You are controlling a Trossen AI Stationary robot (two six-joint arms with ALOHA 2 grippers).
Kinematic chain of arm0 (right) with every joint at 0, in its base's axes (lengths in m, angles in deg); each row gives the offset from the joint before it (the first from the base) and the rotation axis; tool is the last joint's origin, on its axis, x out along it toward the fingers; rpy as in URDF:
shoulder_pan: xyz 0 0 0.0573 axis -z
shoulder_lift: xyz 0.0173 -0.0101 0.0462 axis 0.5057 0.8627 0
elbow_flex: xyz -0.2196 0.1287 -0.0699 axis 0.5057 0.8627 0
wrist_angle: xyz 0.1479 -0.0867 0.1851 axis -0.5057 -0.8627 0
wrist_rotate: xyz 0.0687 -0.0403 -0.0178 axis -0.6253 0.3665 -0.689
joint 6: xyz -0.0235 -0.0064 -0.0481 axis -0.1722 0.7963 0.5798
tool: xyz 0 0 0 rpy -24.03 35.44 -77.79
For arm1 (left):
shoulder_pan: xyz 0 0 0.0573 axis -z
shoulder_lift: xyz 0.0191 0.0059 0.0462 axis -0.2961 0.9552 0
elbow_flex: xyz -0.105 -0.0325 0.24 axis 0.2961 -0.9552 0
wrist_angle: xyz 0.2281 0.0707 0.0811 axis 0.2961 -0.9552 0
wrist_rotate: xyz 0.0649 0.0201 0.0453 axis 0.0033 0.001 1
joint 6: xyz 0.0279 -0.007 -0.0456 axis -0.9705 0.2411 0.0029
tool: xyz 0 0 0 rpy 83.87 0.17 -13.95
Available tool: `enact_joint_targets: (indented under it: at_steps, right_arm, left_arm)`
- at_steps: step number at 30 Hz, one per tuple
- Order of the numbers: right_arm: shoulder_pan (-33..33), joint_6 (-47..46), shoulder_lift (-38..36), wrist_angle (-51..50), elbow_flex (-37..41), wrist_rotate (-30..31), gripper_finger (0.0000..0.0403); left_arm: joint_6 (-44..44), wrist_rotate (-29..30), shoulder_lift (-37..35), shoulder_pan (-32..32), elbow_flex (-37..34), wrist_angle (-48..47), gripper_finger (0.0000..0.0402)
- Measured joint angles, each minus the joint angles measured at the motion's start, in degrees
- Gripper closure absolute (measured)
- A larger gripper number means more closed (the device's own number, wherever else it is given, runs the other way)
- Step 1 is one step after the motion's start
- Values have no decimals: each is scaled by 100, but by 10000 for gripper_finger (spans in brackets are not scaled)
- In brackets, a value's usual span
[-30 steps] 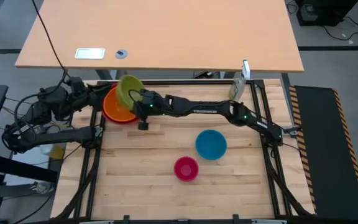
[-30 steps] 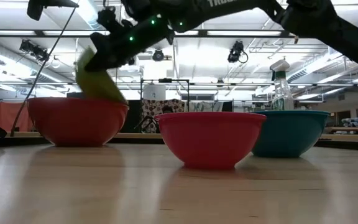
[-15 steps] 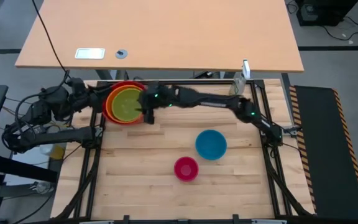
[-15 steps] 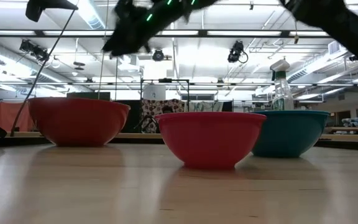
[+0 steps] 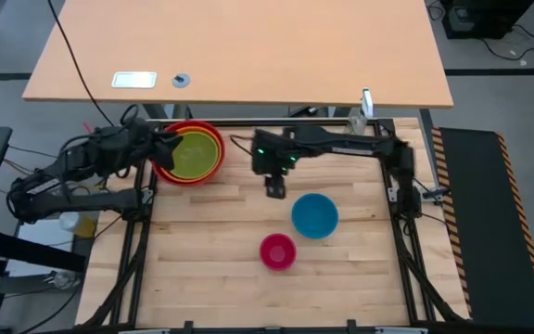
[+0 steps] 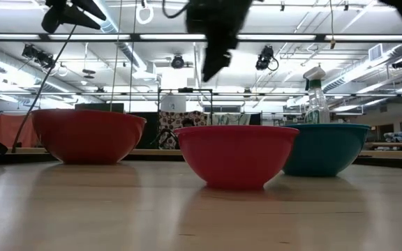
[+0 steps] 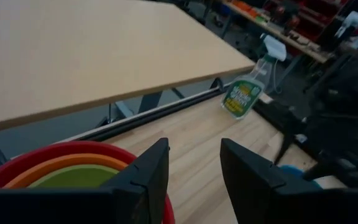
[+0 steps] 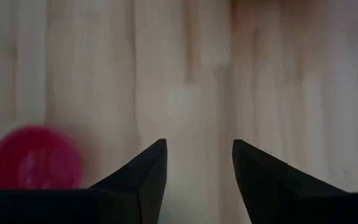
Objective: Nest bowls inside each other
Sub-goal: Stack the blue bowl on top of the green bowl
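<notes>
A red bowl [image 5: 213, 168] at the table's far left holds an orange bowl [image 5: 219, 148], and a green bowl [image 5: 191, 154] sits level inside that. The blue bowl [image 5: 314, 215] and the smaller magenta bowl [image 5: 277, 251] stand apart on the wood, right of the middle. My right gripper [image 5: 274, 190] hangs open above the table between the stack and the blue bowl, pointing steeply down, with nothing in it; its wrist view shows the magenta bowl [image 8: 35, 157] below. My left gripper [image 5: 163, 147] is open high above the stack's left rim [image 7: 55, 152], with nothing between its fingers.
A spray bottle [image 5: 353, 130] stands at the far right corner by the black frame rail [image 5: 276, 122]. A tan desk [image 5: 239, 51] lies beyond the far edge. Bare wood spreads across the near half of the table [image 5: 202, 278].
My right gripper has let go of the green bowl, which was tilted on the stack's rim and now sits level inside the orange bowl. The gripper has tipped downward and drawn toward the table's right and near side. My left gripper has moved right, high above the stack.
</notes>
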Motion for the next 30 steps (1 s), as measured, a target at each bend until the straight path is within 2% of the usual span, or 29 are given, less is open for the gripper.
enact_joint_targets:
  at_steps: [6, 10, 15, 21, 25, 30]
  right_arm:
    - [-203, -53, -1454, 731, 2238, 160, 215]
    - [-258, -256, -2102, 1139, 3513, 188, 210]
    - [-228, -881, -2356, 1519, 4680, 362, 183]
    - [-216, -1397, -2338, 1658, 5315, 900, 162]
    - [-222, -1406, -2334, 1973, 5584, 971, 189]
    - [-224, -1621, -2244, 2073, 5740, 940, 282]
  left_arm:
    - [-1, 4, 235, 0, 0, 151, 253]
    - [-4, 6, 315, 0, 0, 257, 253]
    - [-10, 16, 363, -13, 0, 271, 253]
    - [-5, 24, 364, -13, 0, 267, 253]
    - [-3, 24, 364, -13, 0, 283, 253]
    - [18, 24, 364, -13, 0, 291, 253]
